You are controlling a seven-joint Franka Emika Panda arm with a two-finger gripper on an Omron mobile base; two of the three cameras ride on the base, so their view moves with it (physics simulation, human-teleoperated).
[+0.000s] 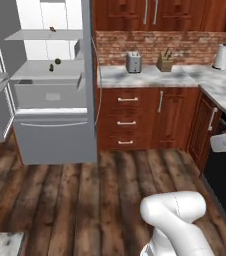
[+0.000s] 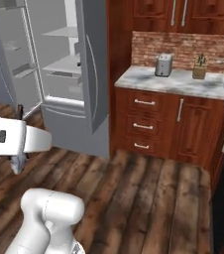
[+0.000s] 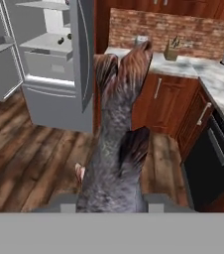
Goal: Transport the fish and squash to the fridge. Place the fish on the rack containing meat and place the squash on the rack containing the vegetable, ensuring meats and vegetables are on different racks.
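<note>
Flanking the open fridge (image 1: 55,140): marble counter (image 1: 150,76), plank floor (image 1: 85,200).

Glossy white arm (image 1: 177,220), rounded tubular segments meeting at bulbous elbows, a thin dark seam circling the joint. The white forearm link (image 2: 15,139) carries a small dark rectangular marking, with a dark joint at its far end.

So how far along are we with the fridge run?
Done: the fridge stands open, small dark items on two shelves. In hand: the gripper is shut on the fish, whose tail points toward the cabinets across the wood floor. Left: shelving the fish with the meat.
</note>
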